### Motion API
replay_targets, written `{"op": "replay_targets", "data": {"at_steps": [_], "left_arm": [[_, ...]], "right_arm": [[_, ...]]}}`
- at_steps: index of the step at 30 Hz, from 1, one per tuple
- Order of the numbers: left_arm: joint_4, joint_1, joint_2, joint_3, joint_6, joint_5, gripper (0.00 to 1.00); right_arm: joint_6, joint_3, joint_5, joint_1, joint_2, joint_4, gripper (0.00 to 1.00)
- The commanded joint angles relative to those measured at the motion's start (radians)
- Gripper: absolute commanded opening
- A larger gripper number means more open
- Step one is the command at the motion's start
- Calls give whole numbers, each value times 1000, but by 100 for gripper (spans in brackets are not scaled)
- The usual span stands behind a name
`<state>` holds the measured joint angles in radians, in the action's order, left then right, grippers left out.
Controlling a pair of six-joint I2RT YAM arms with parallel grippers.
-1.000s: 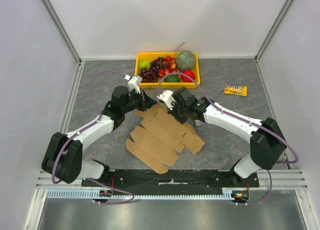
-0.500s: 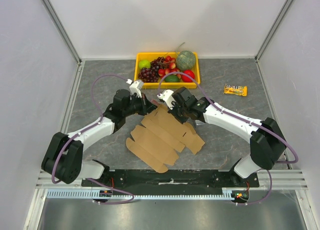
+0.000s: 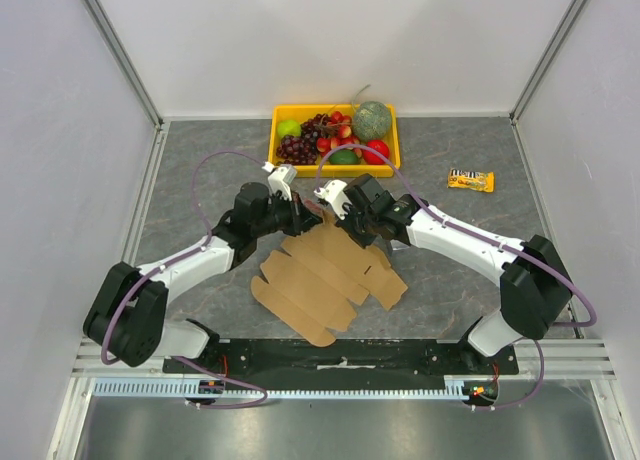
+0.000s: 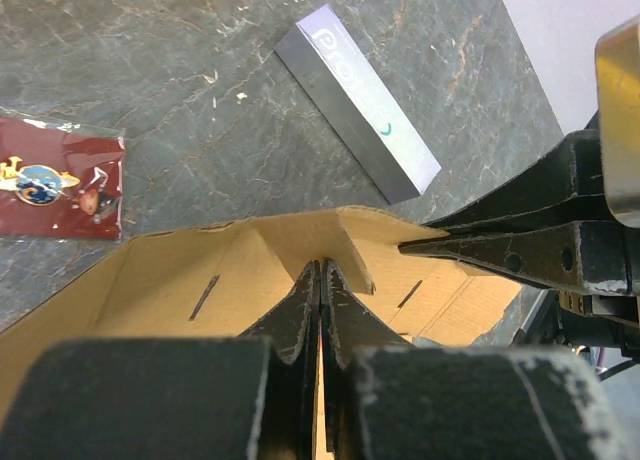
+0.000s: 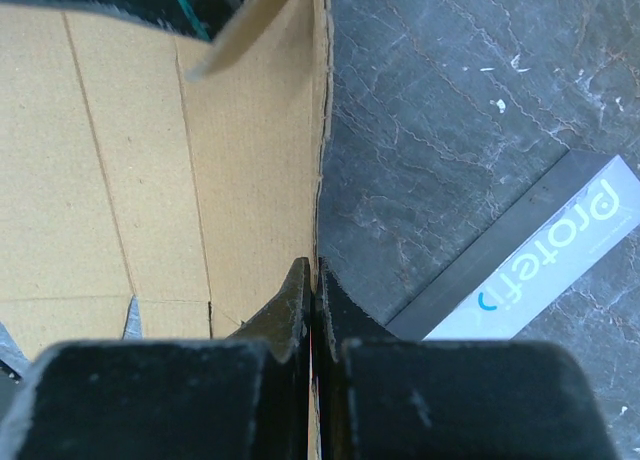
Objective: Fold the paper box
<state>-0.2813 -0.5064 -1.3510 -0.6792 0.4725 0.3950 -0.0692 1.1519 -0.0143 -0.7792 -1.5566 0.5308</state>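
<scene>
The paper box (image 3: 330, 275) is a brown die-cut cardboard sheet lying mostly flat in the middle of the table, with its far end lifted. My left gripper (image 3: 312, 218) is shut on a raised flap there; the left wrist view shows its jaws (image 4: 322, 265) pinching the cardboard (image 4: 180, 280). My right gripper (image 3: 338, 218) is right beside it. The right wrist view shows those jaws (image 5: 314, 270) shut on the edge of an upright panel (image 5: 200, 160). The right fingers (image 4: 480, 245) reach in close from the right in the left wrist view.
A yellow tray (image 3: 310, 108) of fruit stands at the back. A silver Protefix carton (image 4: 355, 100) and a dark red packet (image 4: 55, 180) lie on the table just beyond the box. An orange snack bar (image 3: 470, 180) lies at the right.
My left gripper has moved right, towards the right gripper, taking the far flap with it and lowering it slightly. The right arm has barely moved.
</scene>
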Motion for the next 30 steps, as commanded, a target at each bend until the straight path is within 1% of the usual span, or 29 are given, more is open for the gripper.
{"op": "replay_targets", "data": {"at_steps": [1,10,15,21,24,30], "left_arm": [[-48,-30,-30,-19,5,-8,2],[-62,-61,-62,-49,18,-21,2],[8,-60,-11,-36,-15,-103,2],[112,-18,87,7,-29,-238,2],[137,17,127,42,-28,-291,5],[177,57,99,61,-31,-326,7]], "right_arm": [[11,6,-42,-5,10,-40,0],[9,-3,-67,-5,16,-48,0],[12,-12,-13,-3,18,-43,0],[17,-26,7,-2,24,-45,0],[14,-27,4,-2,27,-45,0],[9,-34,1,-2,29,-45,0]]}}
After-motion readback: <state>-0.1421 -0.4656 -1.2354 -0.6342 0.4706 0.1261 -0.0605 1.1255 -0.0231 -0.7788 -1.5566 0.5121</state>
